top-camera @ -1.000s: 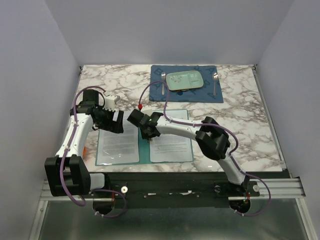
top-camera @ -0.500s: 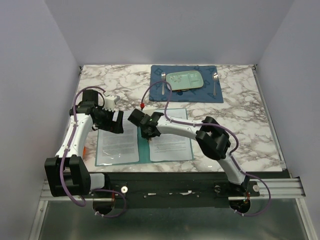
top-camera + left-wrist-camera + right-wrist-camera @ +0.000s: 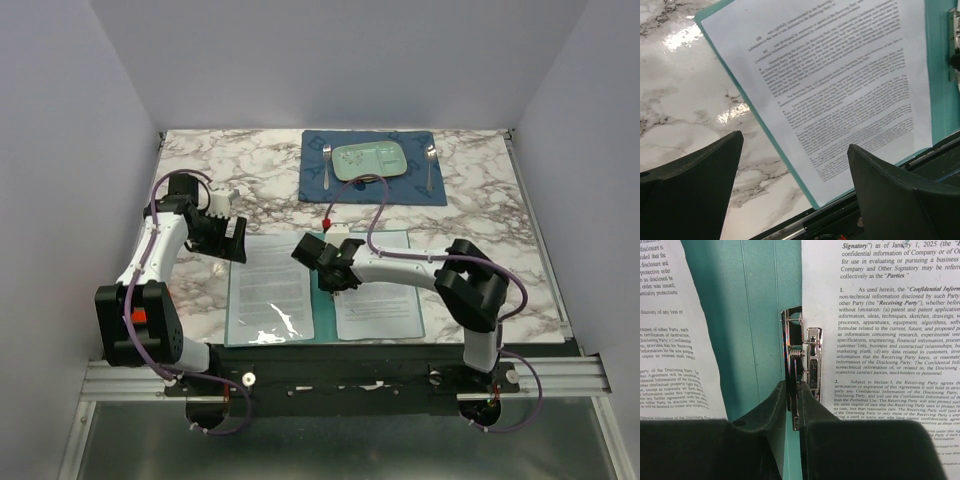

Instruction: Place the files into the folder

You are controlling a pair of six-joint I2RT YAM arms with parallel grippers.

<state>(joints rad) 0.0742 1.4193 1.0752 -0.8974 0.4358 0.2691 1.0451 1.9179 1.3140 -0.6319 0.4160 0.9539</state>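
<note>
Pale walls box in a marbled table (image 3: pixel 480 250), where the folder (image 3: pixel 322 322) lies open at the near middle with the files (image 3: pixel 270 295) on it, one sheet per leaf. A placemat (image 3: pixel 410 185) sits well apart at the far side. At the left, the left gripper (image 3: pixel 225 240) hangs spread and empty over the folder's far-left corner, touching nothing that I can see. At the crease, the right gripper (image 3: pixel 335 278) is pressed together on the near end of a metal clip (image 3: pixel 809 355), which lies over the inner edge of the right sheet. The sheets seem already placed, so the step in hand looks like dragging the folder to the right by that clip. To do it well, keep the pinch square on the lever and move smoothly to the right, across the crease, since a jerky pull may skew the right sheet. The idle left gripper could press the left leaf to steady it after the drag. Only the top view shows both leaves and both arms, but there the right gripper hides the clip. The right wrist view best shows the clip and the pinch. The left wrist view shows the wide gap between its fingers and the left sheet's print.
</note>
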